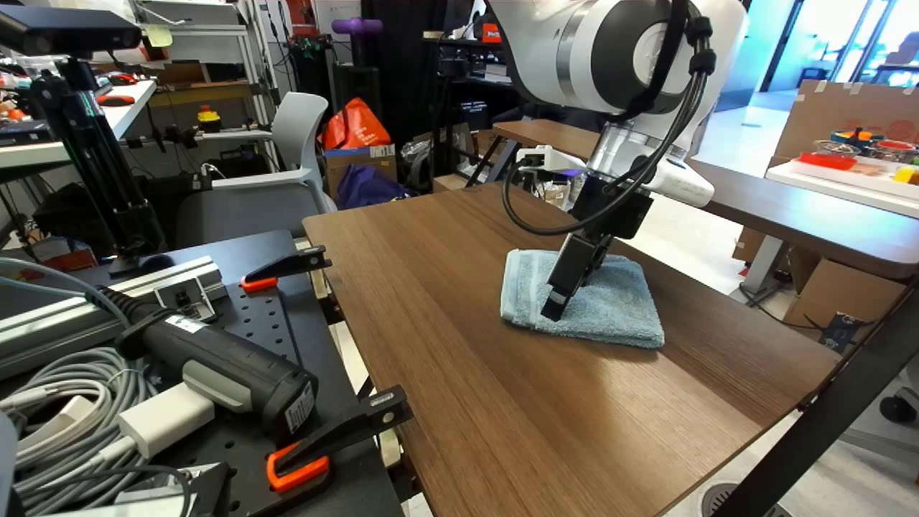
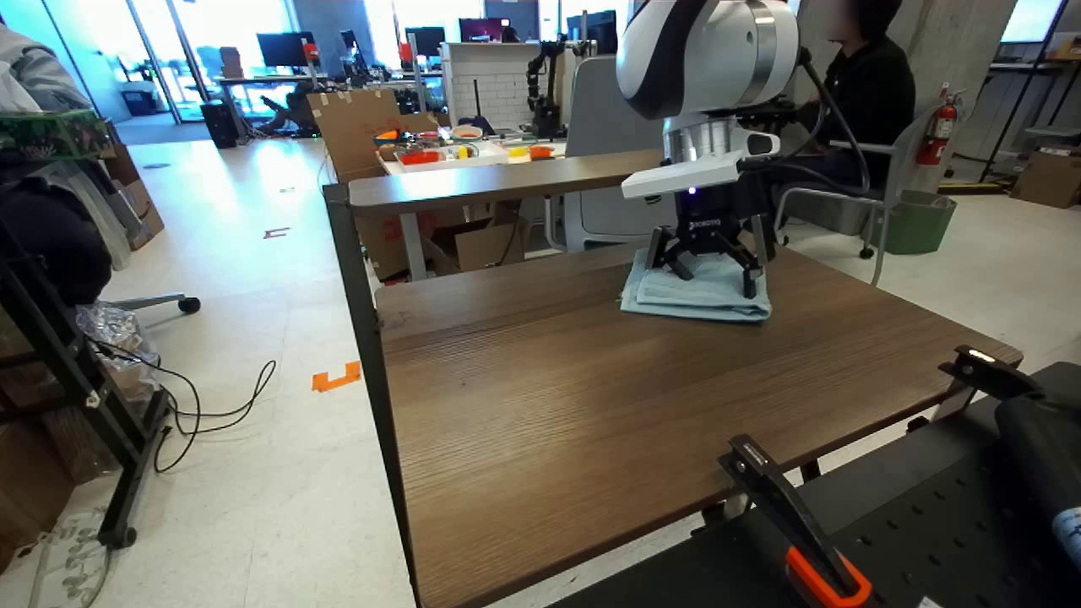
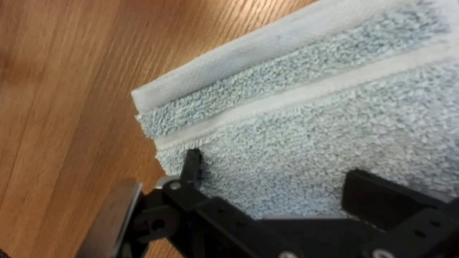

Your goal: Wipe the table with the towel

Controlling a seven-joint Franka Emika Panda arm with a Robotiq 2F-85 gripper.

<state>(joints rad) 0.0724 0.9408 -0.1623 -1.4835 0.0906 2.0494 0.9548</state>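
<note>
two likely ways to fail from here: pinching only the top fold of the towel (image 1: 617, 301), flat on the bench (image 2: 540, 405), and so peeling layers apart mid-wipe; or closing too high and slipping off the cloth. as for the gripper (image 3: 274, 166): spread wide over the towel, holding nothing, seemingly touching terry with fingertips (image 3: 369, 197).

In the wrist view the right edge cuts off the terry towel (image 3: 308, 136), and my fingers (image 3: 378, 200) hide patches of it; whether they press in, I cannot tell. The bottom edge crops my Robotiq gripper (image 3: 274, 166). Both exterior views crop my arm (image 1: 610, 68) at the top. In an exterior view a seated person (image 2: 874, 93) is cropped there too, the face (image 2: 843, 24) blurred.
</note>
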